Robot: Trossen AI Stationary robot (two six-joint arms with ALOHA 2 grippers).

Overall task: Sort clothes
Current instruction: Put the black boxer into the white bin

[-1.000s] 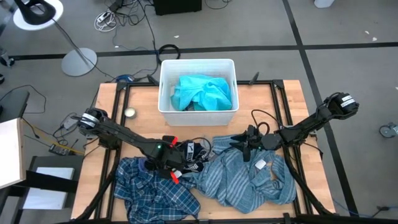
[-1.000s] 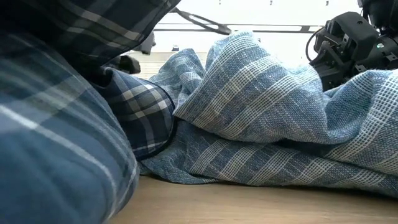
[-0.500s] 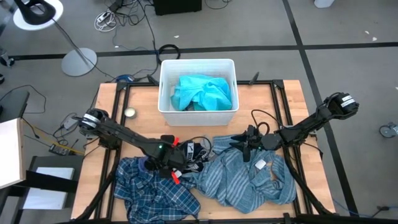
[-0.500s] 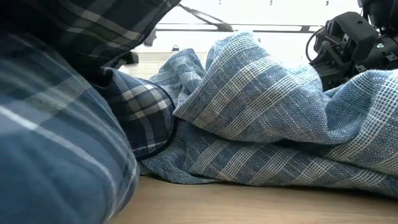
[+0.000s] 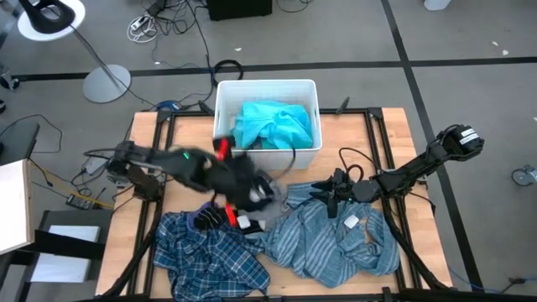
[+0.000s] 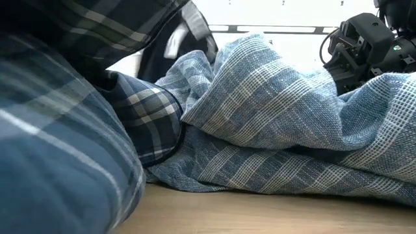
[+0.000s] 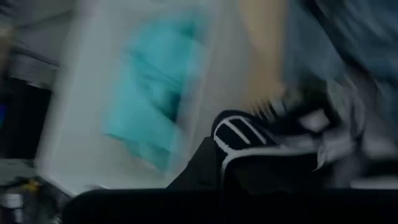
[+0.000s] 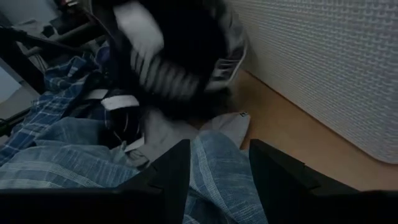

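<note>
A small black piece with white marks (image 5: 256,191) hangs lifted in front of the white bin (image 5: 267,85), with my left gripper (image 5: 245,186) shut on it; both are blurred. The right wrist view shows that black piece (image 8: 180,50) in the air. A turquoise tee (image 5: 275,124) lies in the bin. The blue-white plaid shirt (image 5: 208,256) lies at the near left, and the grey-blue striped shirt (image 5: 336,239) lies at the near right. My right gripper (image 8: 217,180) stands open over the striped shirt's far edge, touching nothing. My left gripper holds the black piece (image 7: 261,149), which bunches and hangs just beyond the fingers, clear of the table. The fingers themselves are hidden by blur and by the gripper's body, so neither the part held nor the kind of hold shows.
The bin's near wall (image 8: 323,74) stands close beyond both grippers. A small round object (image 5: 174,152) lies at the table's far left. In the low view the plaid shirt (image 6: 58,130) and the striped shirt (image 6: 273,123) fill the foreground.
My left gripper has taken hold of the black piece between the two shirts. It has swung quickly up and toward the table's far edge, nearer the bin. The black piece is now lifted clear of the table.
</note>
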